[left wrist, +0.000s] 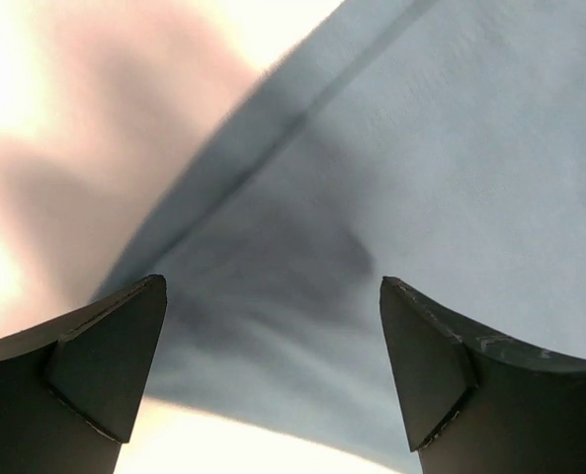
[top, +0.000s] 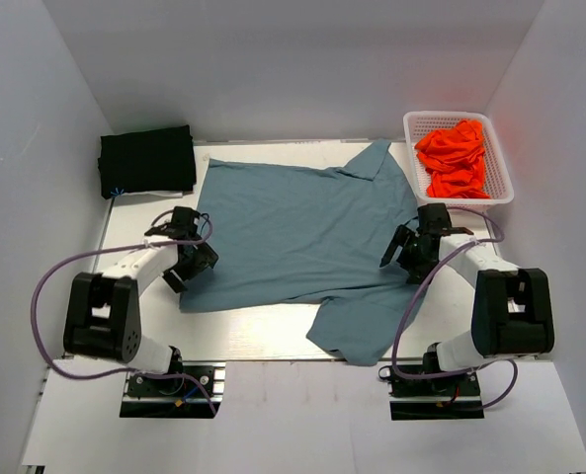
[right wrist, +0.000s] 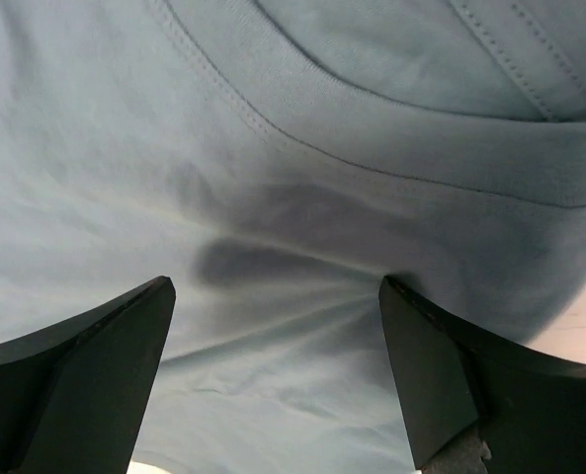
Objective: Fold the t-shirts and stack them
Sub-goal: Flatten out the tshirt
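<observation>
A slate-blue t-shirt lies spread flat across the white table, one sleeve at the back right and one hanging over the near edge. My left gripper stands open low over the shirt's left hem; its wrist view shows blue cloth between the spread fingers. My right gripper is open too, down on the shirt's right side near the sleeve seam, cloth wrinkling at one finger. A folded black t-shirt rests at the back left. Orange-red t-shirts fill the basket.
The white lattice basket stands at the back right corner. White walls close in the table on the left, back and right. The table's near edge runs just ahead of the arm bases.
</observation>
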`<state>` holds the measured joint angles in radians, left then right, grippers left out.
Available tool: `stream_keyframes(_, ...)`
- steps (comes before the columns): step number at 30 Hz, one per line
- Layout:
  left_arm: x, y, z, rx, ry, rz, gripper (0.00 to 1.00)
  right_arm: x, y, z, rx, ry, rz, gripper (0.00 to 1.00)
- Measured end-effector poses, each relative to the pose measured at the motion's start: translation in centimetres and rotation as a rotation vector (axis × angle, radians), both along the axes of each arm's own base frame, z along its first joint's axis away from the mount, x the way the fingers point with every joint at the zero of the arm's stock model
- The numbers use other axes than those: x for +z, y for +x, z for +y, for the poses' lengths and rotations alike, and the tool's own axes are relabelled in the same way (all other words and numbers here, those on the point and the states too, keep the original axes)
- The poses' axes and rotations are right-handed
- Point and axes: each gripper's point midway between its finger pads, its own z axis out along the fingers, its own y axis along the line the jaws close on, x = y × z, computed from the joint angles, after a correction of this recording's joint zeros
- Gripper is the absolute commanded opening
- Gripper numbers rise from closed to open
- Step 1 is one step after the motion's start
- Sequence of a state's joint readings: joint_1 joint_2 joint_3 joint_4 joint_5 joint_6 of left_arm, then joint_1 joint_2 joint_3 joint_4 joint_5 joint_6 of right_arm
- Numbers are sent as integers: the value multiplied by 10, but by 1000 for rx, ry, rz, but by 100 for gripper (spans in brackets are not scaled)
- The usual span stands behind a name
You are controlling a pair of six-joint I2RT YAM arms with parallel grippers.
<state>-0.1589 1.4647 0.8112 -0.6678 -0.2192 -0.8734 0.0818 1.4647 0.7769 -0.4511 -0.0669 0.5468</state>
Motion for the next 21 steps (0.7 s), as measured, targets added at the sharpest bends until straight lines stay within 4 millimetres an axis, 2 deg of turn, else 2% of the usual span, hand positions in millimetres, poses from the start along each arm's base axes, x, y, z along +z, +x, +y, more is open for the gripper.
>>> stream_keyframes(4, 30, -4, -6, -23, -42, -95, 99, 11, -6, -2, 104, -37, -26, 90)
stream_keyframes(8, 66, -2, -12, -49, -90, -228, 99, 46, -3, -3, 157, -98, -140, 90)
stream_keyframes(11, 72, -9, -13, -73, -102, -262, 99, 68, -8, -10, 123, -140, -208, 90)
stream_keyframes(14, 69, -10, -13, -103, -88, -250, 99, 73, -18, -24, 62, -196, -209, 90)
stream_keyframes(17, 74, 7, -14, -136, -67, -232, 99, 68, -24, -34, 27, -247, -168, 90)
stream_keyframes(21, 94, 57, -20, -183, -50, -306, 99, 66, -13, -30, 56, -262, -150, 90)
